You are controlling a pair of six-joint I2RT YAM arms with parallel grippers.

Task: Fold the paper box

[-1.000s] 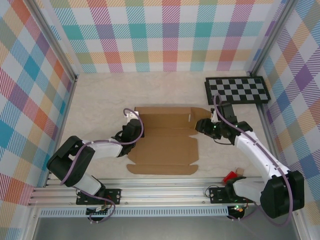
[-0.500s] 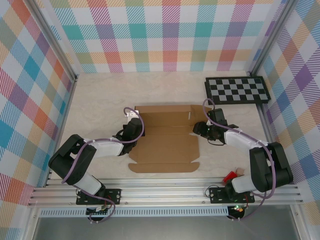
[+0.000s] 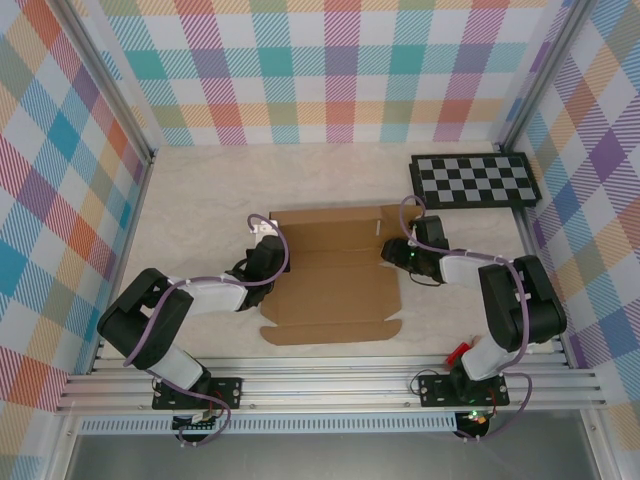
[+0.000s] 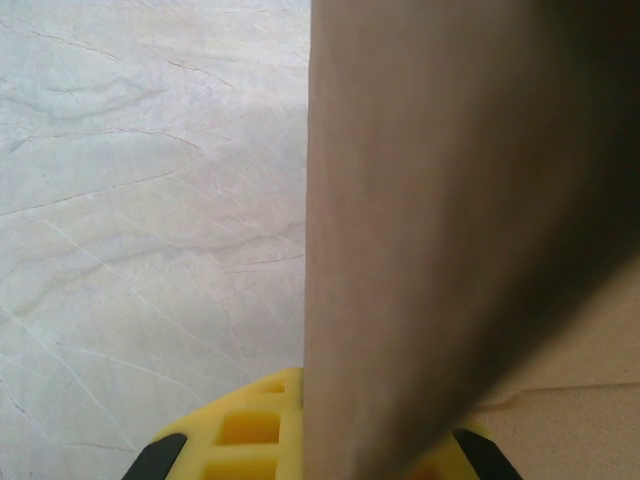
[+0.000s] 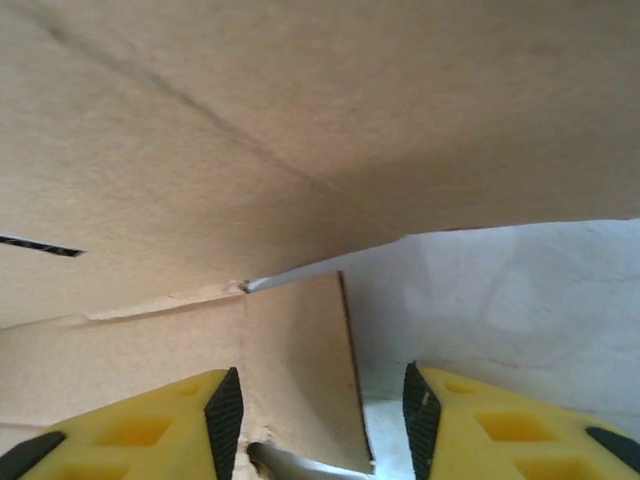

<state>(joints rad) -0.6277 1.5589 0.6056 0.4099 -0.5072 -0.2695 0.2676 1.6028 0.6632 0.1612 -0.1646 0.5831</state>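
Over the last second the right hand (image 3: 392, 250) had drawn in toward 9 o'clock, its arm folding up close, until it met the 3 o'clock edge of the paper box (image 3: 330, 285). The sheet had slid slightly, and the side flap there looked raised rather than flat. I judged the side walls were being stood up, with the folding barely begun. The box lay mostly flat mid-tabletop (image 3: 200, 190), between both hands. The right hand stood open, a small tab lying ungripped between its fingers (image 5: 130, 430). The left hand (image 3: 275, 262) sat at the box's 10 o'clock corner with an upright flap between its fingers (image 4: 240, 425); whether it was clamped I could not tell.
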